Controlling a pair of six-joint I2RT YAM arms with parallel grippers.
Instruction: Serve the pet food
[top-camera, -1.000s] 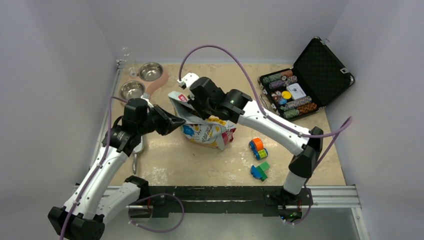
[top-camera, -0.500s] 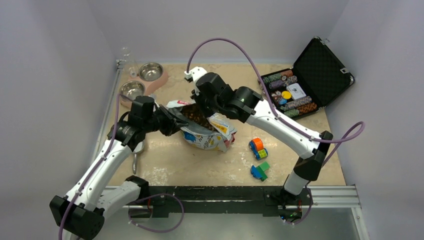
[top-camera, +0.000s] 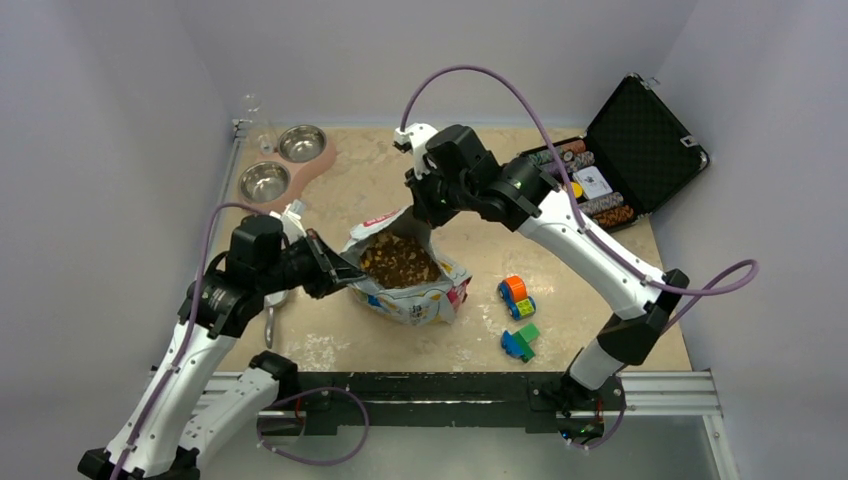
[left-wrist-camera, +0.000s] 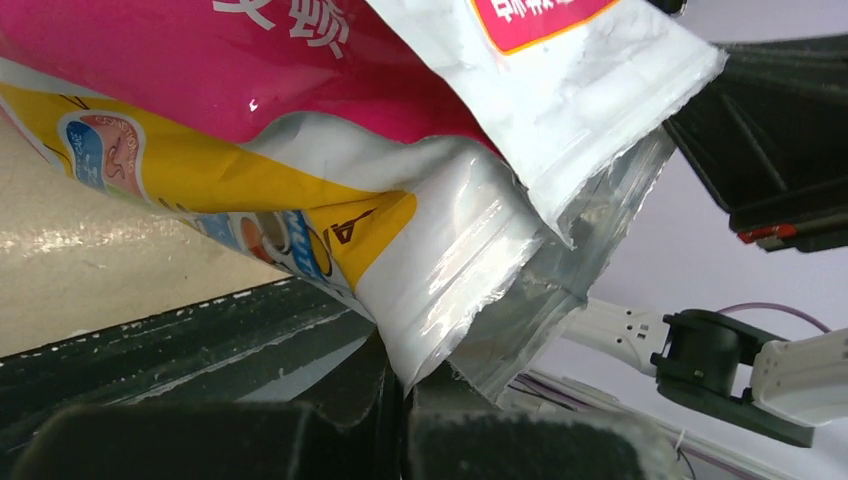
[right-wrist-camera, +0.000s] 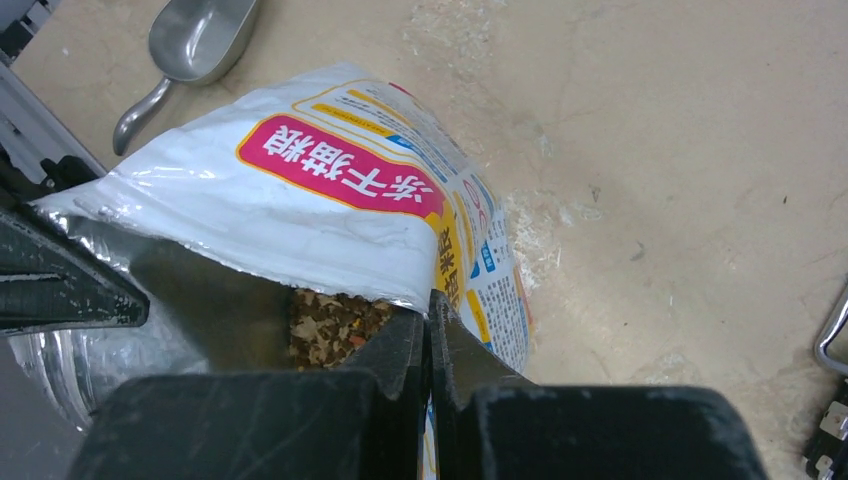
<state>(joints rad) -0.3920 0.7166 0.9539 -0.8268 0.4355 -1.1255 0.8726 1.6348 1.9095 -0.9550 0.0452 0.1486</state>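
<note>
The crinkly white, yellow and red pet food bag (top-camera: 415, 295) lies mid-table with its mouth spread wide, and brown kibble (top-camera: 398, 262) shows inside. My left gripper (top-camera: 345, 272) is shut on the near-left lip of the mouth; the left wrist view shows the bag's edge (left-wrist-camera: 330, 130) pinched between the fingers (left-wrist-camera: 405, 375). My right gripper (top-camera: 428, 212) is shut on the far-right lip. In the right wrist view its closed tips (right-wrist-camera: 430, 300) pinch the bag rim (right-wrist-camera: 330, 200), with kibble (right-wrist-camera: 325, 325) just beside them.
Two steel bowls (top-camera: 265, 181) (top-camera: 302, 142) sit in a pink holder at the back left. A metal scoop (right-wrist-camera: 200, 40) lies left of the bag, partly under my left arm. An open poker chip case (top-camera: 600, 170) stands back right. Toy blocks (top-camera: 516, 296) (top-camera: 520, 342) lie right of the bag.
My right gripper has moved back and right, and my left gripper nearer, each holding the bag. The mouth has spread open and the kibble now shows.
</note>
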